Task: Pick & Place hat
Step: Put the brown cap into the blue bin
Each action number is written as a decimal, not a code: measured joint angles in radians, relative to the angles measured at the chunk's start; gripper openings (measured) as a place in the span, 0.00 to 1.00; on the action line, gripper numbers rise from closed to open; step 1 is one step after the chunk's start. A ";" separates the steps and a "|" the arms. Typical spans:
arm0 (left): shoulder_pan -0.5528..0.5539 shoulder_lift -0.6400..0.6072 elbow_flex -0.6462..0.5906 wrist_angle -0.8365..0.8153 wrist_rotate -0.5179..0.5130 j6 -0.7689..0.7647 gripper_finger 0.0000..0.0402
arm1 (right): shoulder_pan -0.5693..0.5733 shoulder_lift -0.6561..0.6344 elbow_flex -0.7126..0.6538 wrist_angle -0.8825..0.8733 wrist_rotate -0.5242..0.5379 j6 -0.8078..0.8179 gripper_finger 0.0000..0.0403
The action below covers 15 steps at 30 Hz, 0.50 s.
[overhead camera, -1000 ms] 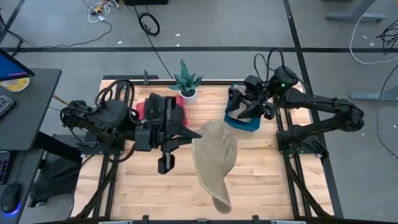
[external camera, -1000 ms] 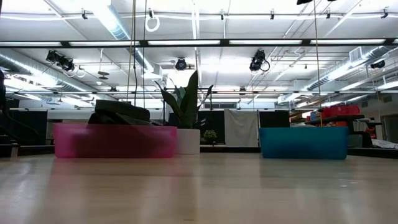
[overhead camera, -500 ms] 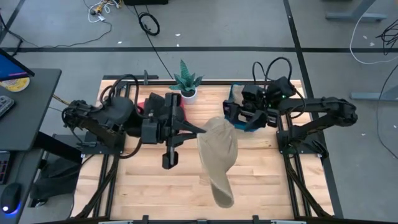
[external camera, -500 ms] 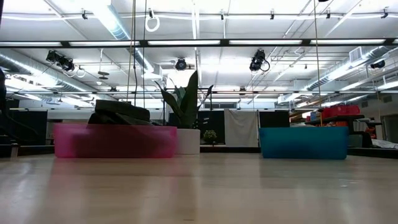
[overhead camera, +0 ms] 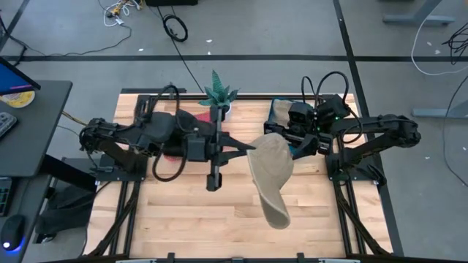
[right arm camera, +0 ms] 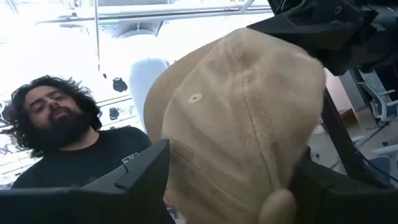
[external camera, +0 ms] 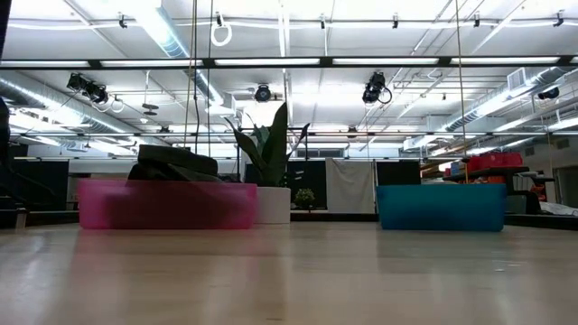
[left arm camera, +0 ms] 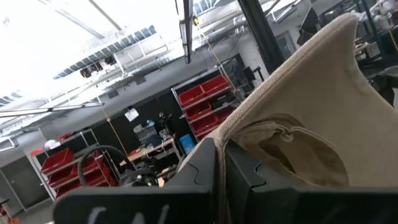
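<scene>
A beige hat (overhead camera: 272,174) hangs in the air over the table's middle right, and its crown (right arm camera: 239,106) fills the right wrist view. My left gripper (overhead camera: 252,150) reaches in from the left and is shut on the hat's rim. My right gripper (overhead camera: 297,139) is open at the hat's right side. Its two fingers (right arm camera: 146,177) stand on either side of the crown, and I cannot tell whether they touch it. The low view shows neither the hat nor a gripper. My left gripper pinches the hat's rim edge (left arm camera: 239,134) between its two shut fingers (left arm camera: 202,165), coming roughly level from the table's left. The hat's inner side with its sweatband (left arm camera: 292,143) faces this gripper. The hat hangs clear of the table, its brim end (overhead camera: 276,213) toward the near edge.
A pink bin (external camera: 167,203) stands at the back left, under my left arm in the high view. A blue bin (external camera: 441,207) stands at the back right, beneath my right gripper. A potted plant (overhead camera: 218,95) is between them. A person (right arm camera: 68,143) shows beyond the table.
My left gripper has carried the hat toward the table's right edge, still shut on it. The hat has stayed clear of the table and come up against my right gripper. My right gripper has tipped and swung toward the hat, staying open.
</scene>
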 joint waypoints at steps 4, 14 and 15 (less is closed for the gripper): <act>0.007 0.005 0.000 -0.009 0.005 -0.002 0.03 | 0.000 0.000 0.000 -0.002 0.001 -0.029 0.60; 0.010 0.004 0.000 -0.031 0.006 -0.015 0.03 | -0.010 0.000 0.000 -0.002 -0.033 -0.060 0.09; 0.010 0.004 0.000 -0.034 -0.006 -0.029 0.03 | -0.012 0.000 0.000 -0.001 -0.043 -0.064 0.05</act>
